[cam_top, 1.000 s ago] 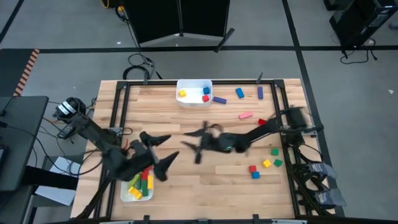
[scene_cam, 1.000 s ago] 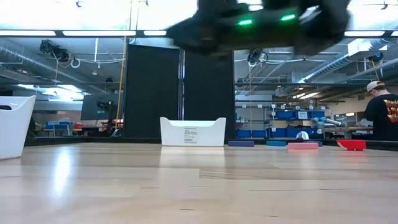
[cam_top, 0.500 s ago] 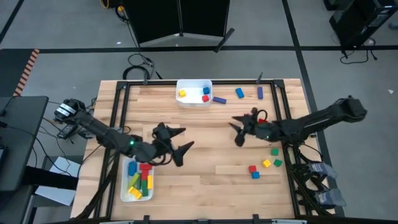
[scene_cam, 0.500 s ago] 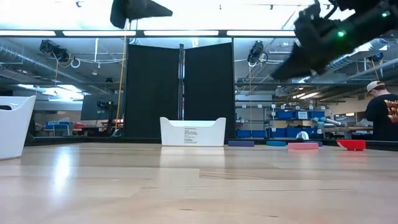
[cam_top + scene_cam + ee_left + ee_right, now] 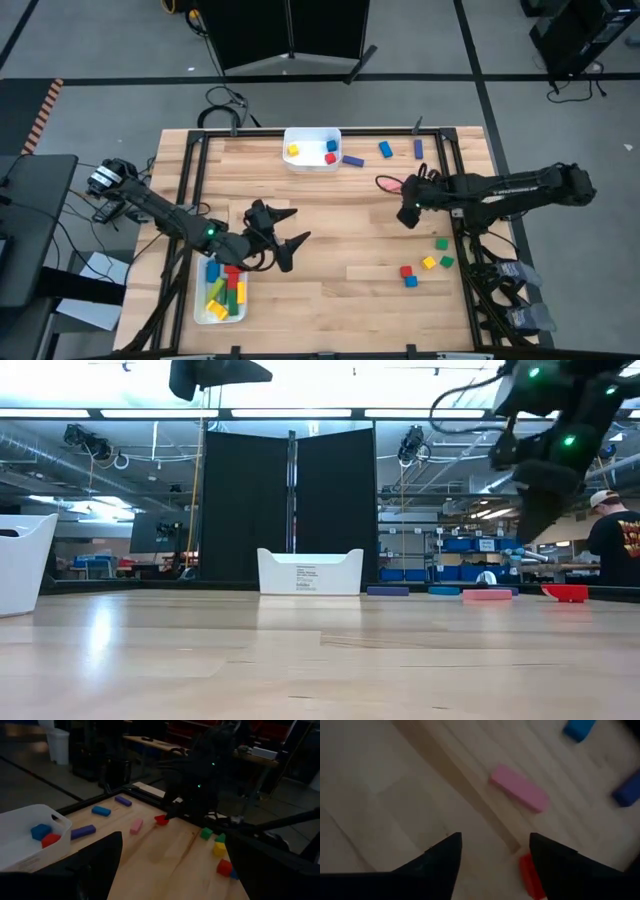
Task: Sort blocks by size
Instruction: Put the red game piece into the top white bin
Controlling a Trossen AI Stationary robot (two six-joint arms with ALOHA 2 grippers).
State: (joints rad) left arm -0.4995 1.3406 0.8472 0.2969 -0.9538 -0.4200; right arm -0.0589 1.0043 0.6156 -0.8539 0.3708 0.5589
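Loose blocks lie on the right half of the table: a pink bar, a red block, blue and purple bars farther off, and a small cluster near the right edge. My right gripper points down, open, above bare wood next to the pink bar and the red block; it also shows in the high view as my right gripper. My left gripper hangs open and about level over the table's left middle, holding nothing.
A white tray at the far edge holds yellow, red and blue blocks, with a purple bar beside it. A second white tray at the near left holds several blocks. A person stands in the room beyond the table.
My right gripper has swung from the table's middle toward the right edge and tipped from about level to pointing down, still moving above bare wood next to the pink bar and red block. My left gripper has shifted from beside the near-left tray toward the table's middle, then held still.
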